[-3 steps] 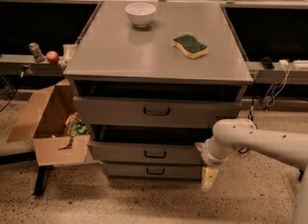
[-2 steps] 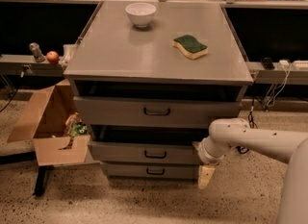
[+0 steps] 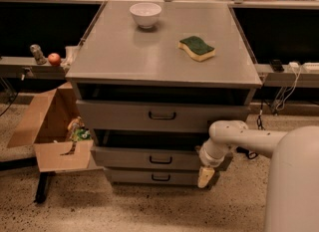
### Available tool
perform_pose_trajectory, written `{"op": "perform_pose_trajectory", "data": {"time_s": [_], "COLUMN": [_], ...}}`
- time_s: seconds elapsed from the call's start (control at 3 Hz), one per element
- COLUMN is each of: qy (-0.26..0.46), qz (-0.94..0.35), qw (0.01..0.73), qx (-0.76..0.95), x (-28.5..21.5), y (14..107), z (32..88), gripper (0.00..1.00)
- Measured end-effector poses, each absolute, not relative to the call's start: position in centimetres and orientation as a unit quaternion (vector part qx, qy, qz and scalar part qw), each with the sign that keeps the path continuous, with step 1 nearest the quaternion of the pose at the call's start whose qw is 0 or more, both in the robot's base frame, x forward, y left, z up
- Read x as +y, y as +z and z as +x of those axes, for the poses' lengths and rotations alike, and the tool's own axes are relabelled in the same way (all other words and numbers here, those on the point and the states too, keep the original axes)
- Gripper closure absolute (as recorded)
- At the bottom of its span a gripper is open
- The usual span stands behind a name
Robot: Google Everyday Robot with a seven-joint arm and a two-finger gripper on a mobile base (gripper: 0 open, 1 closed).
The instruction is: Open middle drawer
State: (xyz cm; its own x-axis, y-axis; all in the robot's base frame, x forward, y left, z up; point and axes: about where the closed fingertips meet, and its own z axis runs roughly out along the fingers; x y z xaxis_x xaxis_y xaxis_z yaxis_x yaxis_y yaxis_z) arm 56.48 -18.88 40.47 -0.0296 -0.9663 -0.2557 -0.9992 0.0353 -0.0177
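The middle drawer [image 3: 134, 157] is a wide grey metal front with a small dark loop handle [image 3: 160, 160], second of three in the grey cabinet [image 3: 159, 57]. It stands out a little from the cabinet, with a dark gap above it. The top drawer [image 3: 162, 115] sits above it and the lowest drawer [image 3: 154, 176] below. My gripper [image 3: 205, 176] hangs low at the cabinet's front right corner, right of the middle drawer's handle, pointing down with a cream fingertip showing. My white arm [image 3: 239, 139] reaches in from the right.
A white bowl [image 3: 145, 14] and a green-and-yellow sponge [image 3: 197, 48] lie on the cabinet top. An open cardboard box [image 3: 50, 126] stands on the floor at the left. A shelf at the left holds an apple [image 3: 54, 58]. Cables hang at the right.
My arm and gripper have shifted slightly left, closer to the middle drawer's handle. The drawers look unchanged.
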Motion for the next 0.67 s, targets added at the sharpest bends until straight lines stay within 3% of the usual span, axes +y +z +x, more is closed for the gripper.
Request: {"op": "perform_pose_trajectory", "data": {"time_s": [0.33, 0.67], "qy": [0.087, 0.088], "qz": [-0.688, -0.688], "qw": [0.1, 0.1], "qx": [0.713, 0.714], "x": [-18.83, -18.85], "y": [40.59, 40.64], "z": [56.25, 56.35], "gripper": [0.47, 0.71]}}
